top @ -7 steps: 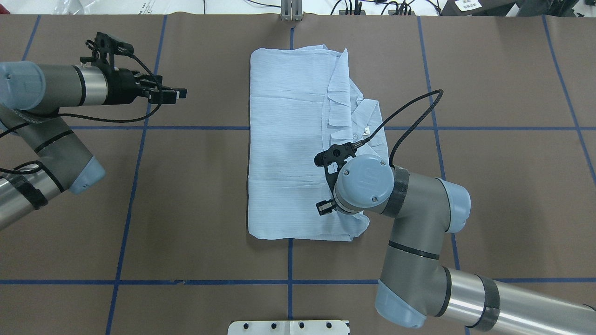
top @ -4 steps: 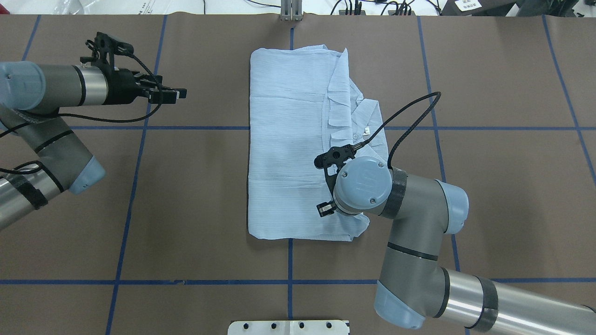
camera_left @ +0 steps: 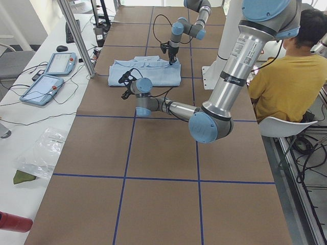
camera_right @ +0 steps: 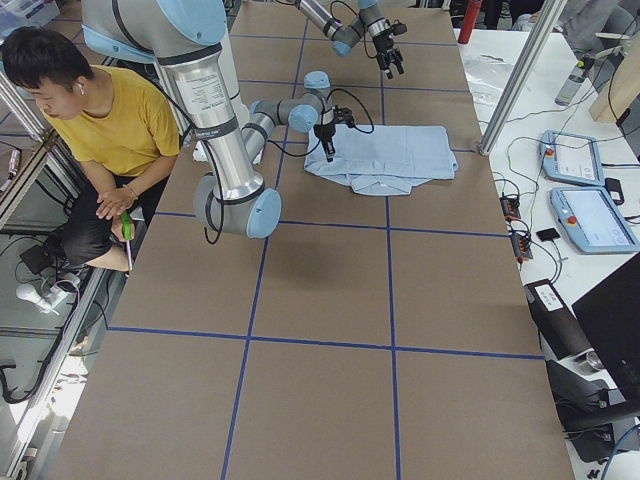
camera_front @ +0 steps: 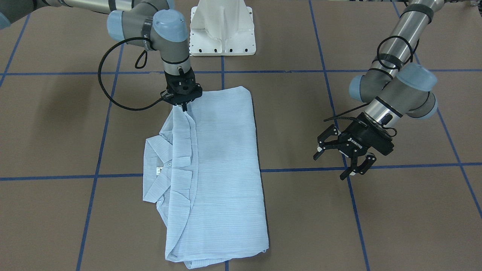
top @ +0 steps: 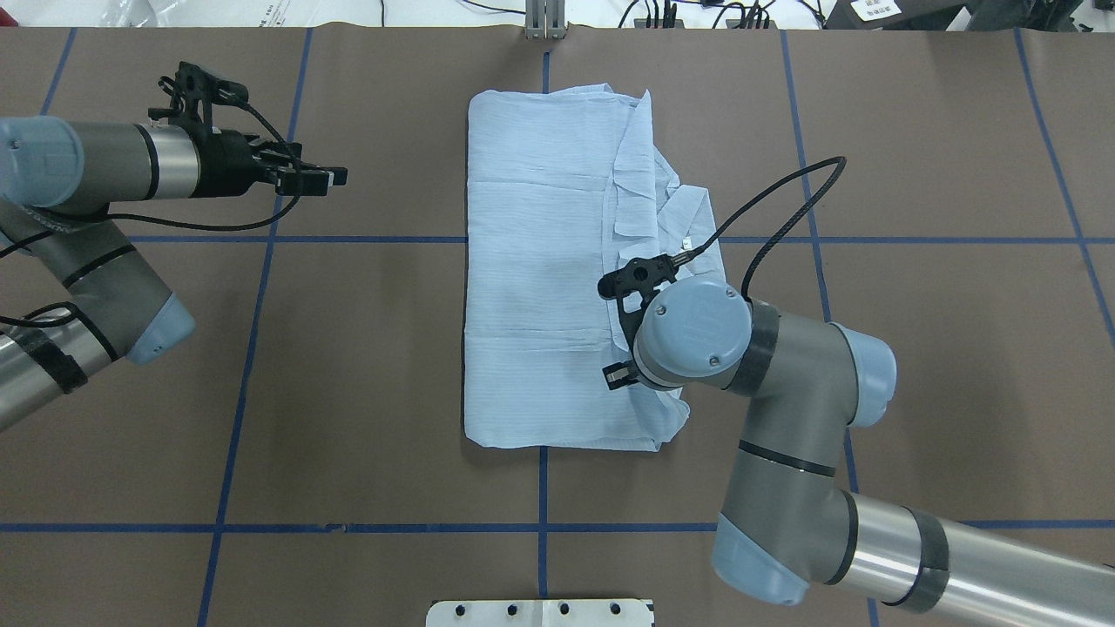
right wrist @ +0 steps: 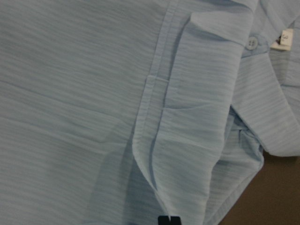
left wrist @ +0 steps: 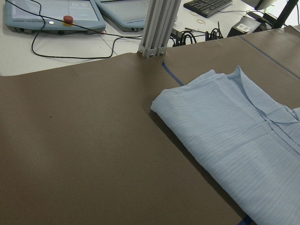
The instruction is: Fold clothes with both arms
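The light-blue striped shirt (camera_front: 222, 162) lies folded into a long rectangle in the middle of the table (top: 366, 366), collar (camera_front: 154, 150) and white neck label (camera_front: 158, 171) showing. It also shows in the overhead view (top: 540, 261). My right gripper (camera_front: 184, 107) points straight down and is shut on a pinch of the shirt's folded placket edge near the robot-side end. The right wrist view shows that fold (right wrist: 154, 164) rising to the fingertips. In the overhead view the right wrist (top: 692, 335) hides the gripper. My left gripper (camera_front: 329, 167) is open and empty above bare table, well to the side of the shirt.
The white pedestal base (camera_front: 222, 26) stands at the robot side. An aluminium post (left wrist: 157, 28) stands at the far table edge, with teach pendants (left wrist: 51, 14) behind it. A seated person in yellow (camera_left: 286, 76) is beside the robot. Blue tape lines cross the brown table.
My right wrist has barely shifted over the shirt, and its cable hangs much as before. The left arm has not moved.
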Robot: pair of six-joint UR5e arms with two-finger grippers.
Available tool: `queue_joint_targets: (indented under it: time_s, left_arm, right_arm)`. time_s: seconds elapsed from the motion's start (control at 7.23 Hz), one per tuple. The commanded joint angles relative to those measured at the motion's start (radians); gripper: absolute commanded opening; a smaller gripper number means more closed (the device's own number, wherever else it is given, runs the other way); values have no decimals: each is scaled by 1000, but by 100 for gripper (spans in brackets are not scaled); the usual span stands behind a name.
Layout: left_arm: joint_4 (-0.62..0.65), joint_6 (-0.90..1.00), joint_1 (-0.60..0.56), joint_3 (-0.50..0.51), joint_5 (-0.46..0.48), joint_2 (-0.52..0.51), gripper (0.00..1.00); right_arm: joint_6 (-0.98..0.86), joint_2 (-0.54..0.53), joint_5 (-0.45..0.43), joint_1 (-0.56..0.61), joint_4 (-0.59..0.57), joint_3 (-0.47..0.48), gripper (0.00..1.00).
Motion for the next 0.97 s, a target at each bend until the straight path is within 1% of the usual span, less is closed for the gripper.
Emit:
queue_joint_targets:
  time_s: [0.0, 0.14, 0.28, 0.41, 0.55, 0.69, 0.83]
  left_arm:
    - [-1, -4, 3, 1, -1, 13, 100]
    - [-1, -10, 3, 1, -3, 13, 100]
    - [2, -10, 7, 4, -4, 13, 100]
    - [4, -12, 7, 8, -7, 13, 100]
    - [7, -13, 7, 12, -6, 13, 100]
    - [8, -13, 7, 13, -7, 13, 100]
    - [10, -15, 6, 13, -9, 16, 100]
  right_arm:
    - [19, -98, 3, 37, -99, 166, 0]
    - [147, -153, 0, 38, -98, 201, 0]
    - [288, -170, -6, 38, -98, 204, 0]
    - [479, -204, -35, 15, -88, 201, 0]
    - [587, -209, -100, -33, -86, 194, 0]
    - [591, -201, -119, -46, -86, 184, 73]
    - [588, -194, -122, -48, -86, 184, 100]
